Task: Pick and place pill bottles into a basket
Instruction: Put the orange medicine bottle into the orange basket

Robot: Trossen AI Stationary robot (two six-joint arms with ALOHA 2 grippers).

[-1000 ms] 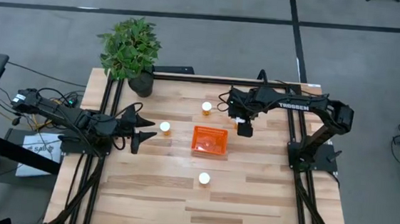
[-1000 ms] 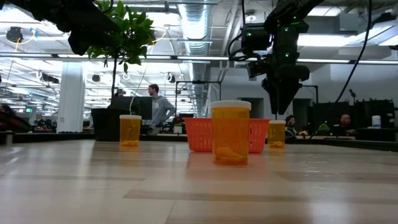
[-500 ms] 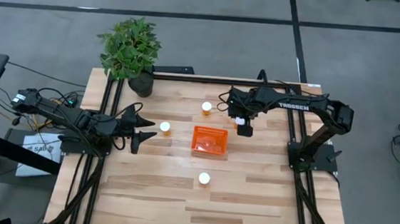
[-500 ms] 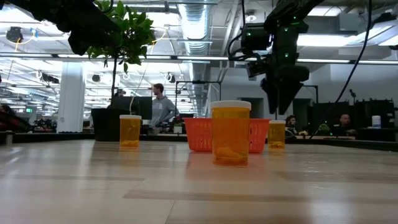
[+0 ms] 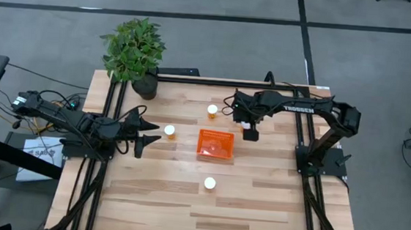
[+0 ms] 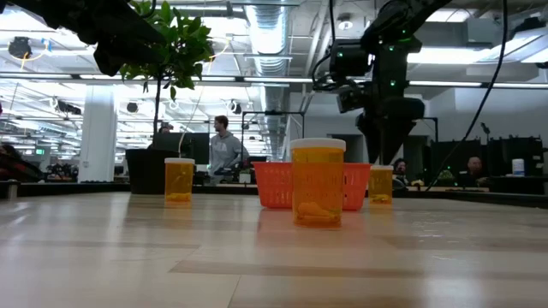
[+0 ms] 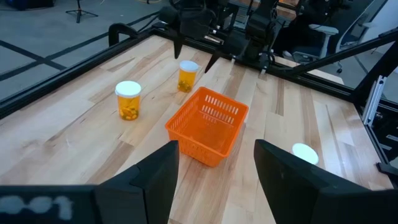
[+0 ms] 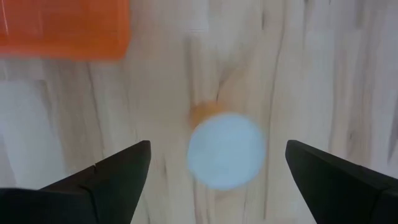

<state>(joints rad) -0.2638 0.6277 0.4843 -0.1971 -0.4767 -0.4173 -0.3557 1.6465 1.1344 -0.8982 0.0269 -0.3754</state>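
Observation:
The orange mesh basket (image 5: 216, 144) stands mid-table and also shows in the left wrist view (image 7: 208, 124). One pill bottle (image 5: 212, 110) stands beyond it, one (image 5: 169, 131) to its left, and one (image 5: 210, 183) nearer the front edge. A further bottle (image 8: 227, 149) stands right of the basket, under my right gripper (image 5: 250, 133). That gripper is open and points down, its fingers on either side above the white cap, apart from it. My left gripper (image 5: 147, 134) is open and empty, just left of the left bottle.
A potted plant (image 5: 133, 50) stands at the table's far left corner. Black frame rails (image 5: 194, 76) run along the far and side edges. Bare wood lies between the near bottle and the front edge. People show in the room behind (image 6: 224, 145).
My right gripper has shifted slightly toward the table's left and come down a little over the bottle right of the basket. The bottles and basket have stayed where they were.

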